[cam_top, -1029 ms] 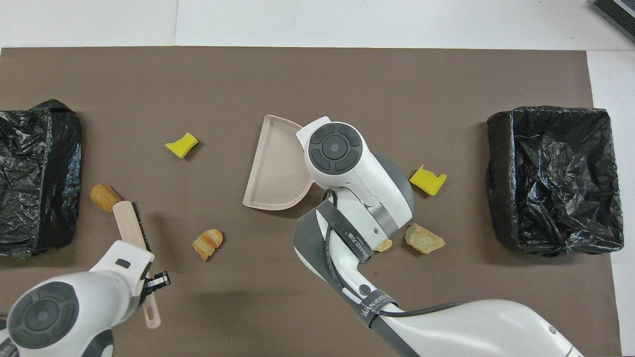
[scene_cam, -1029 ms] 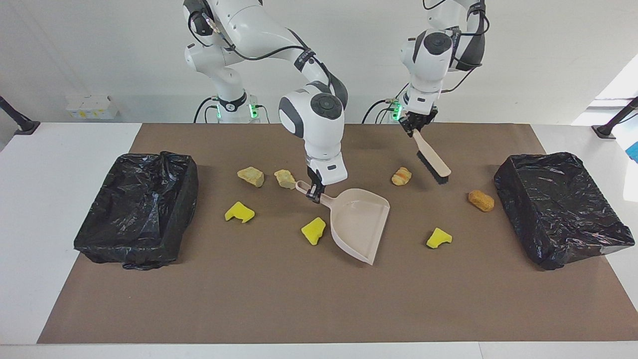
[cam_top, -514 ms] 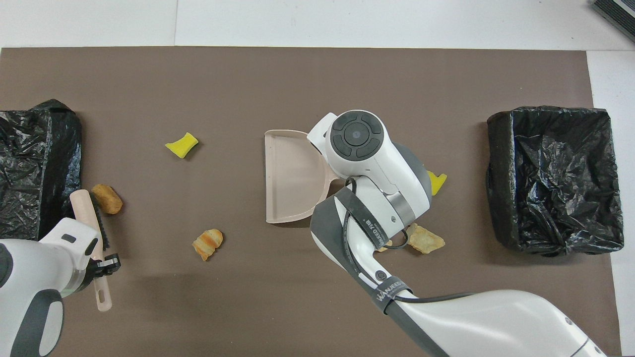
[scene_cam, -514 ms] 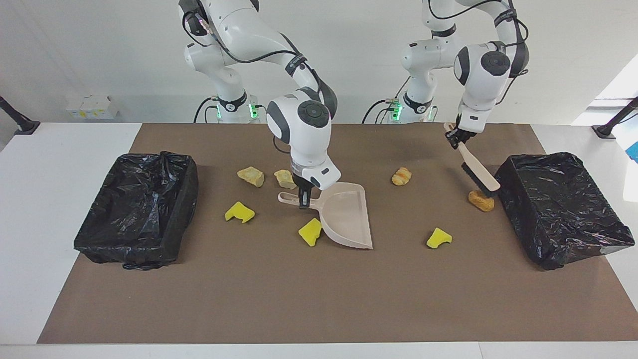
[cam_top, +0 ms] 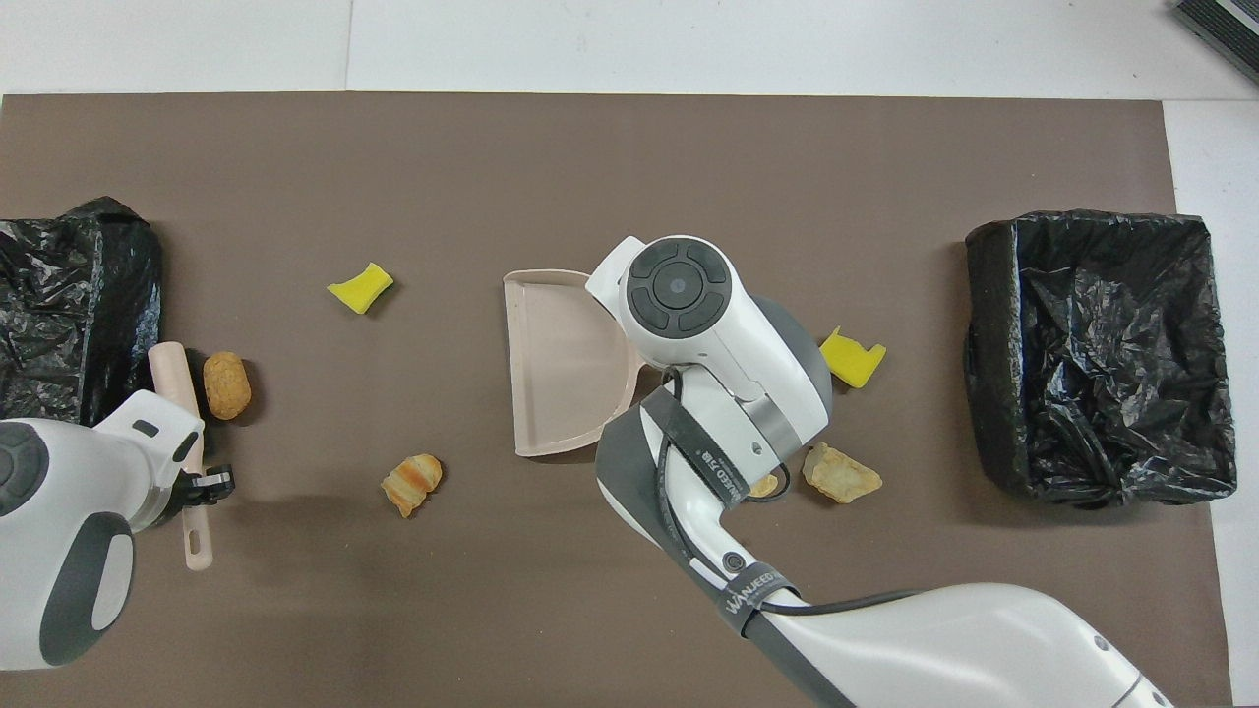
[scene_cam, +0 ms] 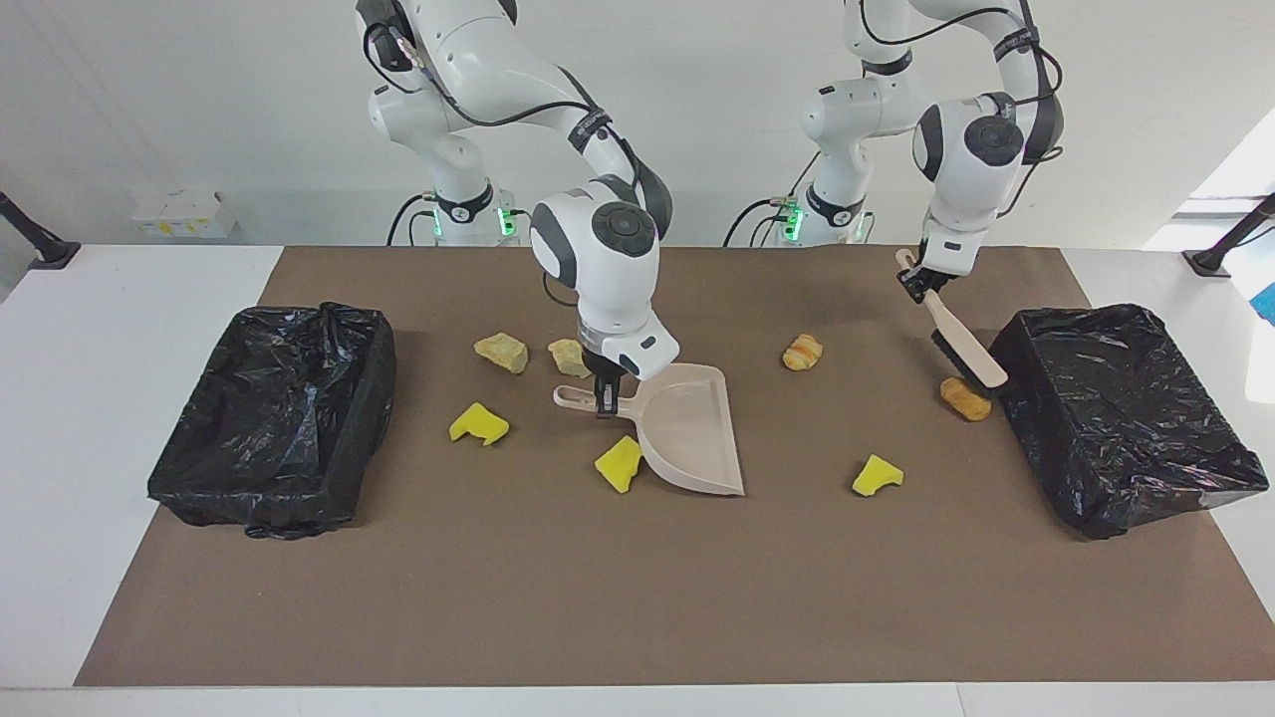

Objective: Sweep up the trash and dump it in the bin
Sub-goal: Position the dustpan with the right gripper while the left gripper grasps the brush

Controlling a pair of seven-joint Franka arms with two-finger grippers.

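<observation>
My right gripper (scene_cam: 605, 396) pinches dustpan (scene_cam: 689, 430) mid-mat; left gripper (scene_cam: 913, 283) pinches brush (scene_cam: 962, 345) by brown scrap (scene_cam: 964, 397) near bin (scene_cam: 1124, 413). Trash (scene_cam: 620, 463) all on mat (scene_cam: 637, 597); I judge nothing swept, dumping left.

We note a white table (scene_cam: 120, 329) bearing a brown mat (scene_cam: 637, 597). A plain white wall (scene_cam: 199, 100) stands at the robots' end. Daylight enters at one side.
</observation>
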